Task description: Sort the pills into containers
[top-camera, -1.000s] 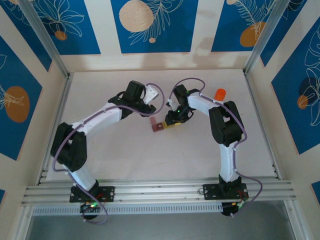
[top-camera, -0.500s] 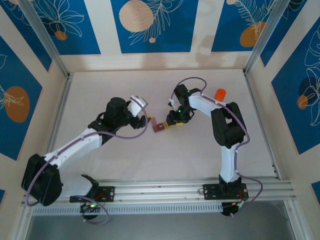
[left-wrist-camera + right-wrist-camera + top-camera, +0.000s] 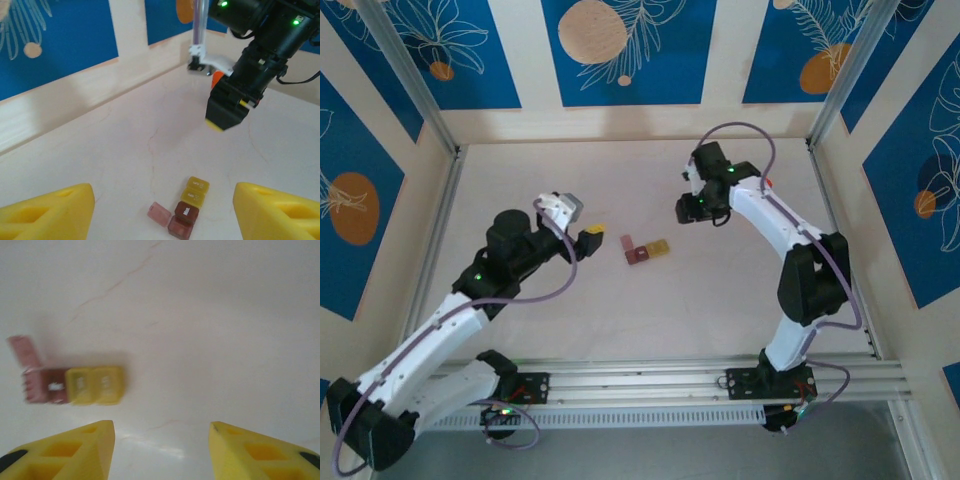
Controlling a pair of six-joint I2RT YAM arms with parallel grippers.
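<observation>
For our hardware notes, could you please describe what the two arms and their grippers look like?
Both the left arm and right arm have white links with black joint housings, small green lights, and a purple cable looping alongside. The left gripper and right gripper carry chunky yellow wedge-shaped fingers with recessed cut-outs.

My pale pinkish worktop (image 3: pixel 720 300) carries joined reddish-brown and tan-yellow square containers (image 3: pixel 647 251) near its middle. A pink flap (image 3: pixel 627 243) touches them.
</observation>
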